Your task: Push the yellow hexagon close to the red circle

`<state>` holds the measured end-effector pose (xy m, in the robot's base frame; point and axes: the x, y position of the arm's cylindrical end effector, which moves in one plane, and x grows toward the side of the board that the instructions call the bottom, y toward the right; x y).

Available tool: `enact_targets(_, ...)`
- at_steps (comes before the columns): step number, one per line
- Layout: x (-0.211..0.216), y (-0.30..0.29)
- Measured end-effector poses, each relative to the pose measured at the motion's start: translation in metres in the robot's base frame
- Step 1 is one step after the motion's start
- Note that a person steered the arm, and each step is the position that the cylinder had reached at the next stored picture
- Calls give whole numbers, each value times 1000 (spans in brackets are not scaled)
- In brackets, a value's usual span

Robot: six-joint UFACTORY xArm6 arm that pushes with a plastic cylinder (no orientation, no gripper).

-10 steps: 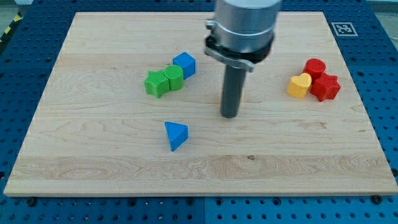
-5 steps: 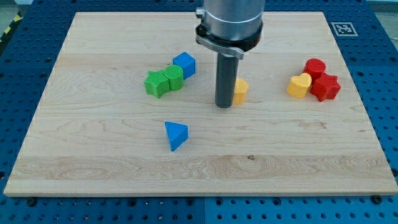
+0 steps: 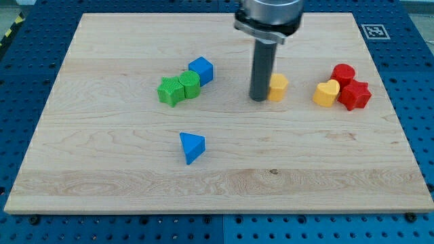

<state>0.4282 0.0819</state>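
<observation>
The yellow hexagon (image 3: pixel 278 87) lies on the wooden board (image 3: pixel 122 176), right of centre toward the view's top. My tip (image 3: pixel 259 99) stands against its left side, touching it. The red circle (image 3: pixel 343 73) sits further to the view's right, with a gap of board between it and the hexagon. A yellow heart (image 3: pixel 327 93) lies just left of and below the red circle, between it and the hexagon. A red star (image 3: pixel 355 95) lies just below the red circle.
A blue cube (image 3: pixel 201 70), a green block (image 3: pixel 189 84) and a green star (image 3: pixel 171 91) form a diagonal row left of my tip. A blue triangle (image 3: pixel 191 147) lies lower down, left of centre. The board's right edge is near the red blocks.
My tip has moved to the view's right and slightly up, pushing the yellow hexagon rightward, nearer the yellow heart and red circle. The other blocks have not moved.
</observation>
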Motion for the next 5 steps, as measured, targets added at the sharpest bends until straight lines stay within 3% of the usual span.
enact_targets(2, -29, 15)
enact_targets(5, -34, 54)
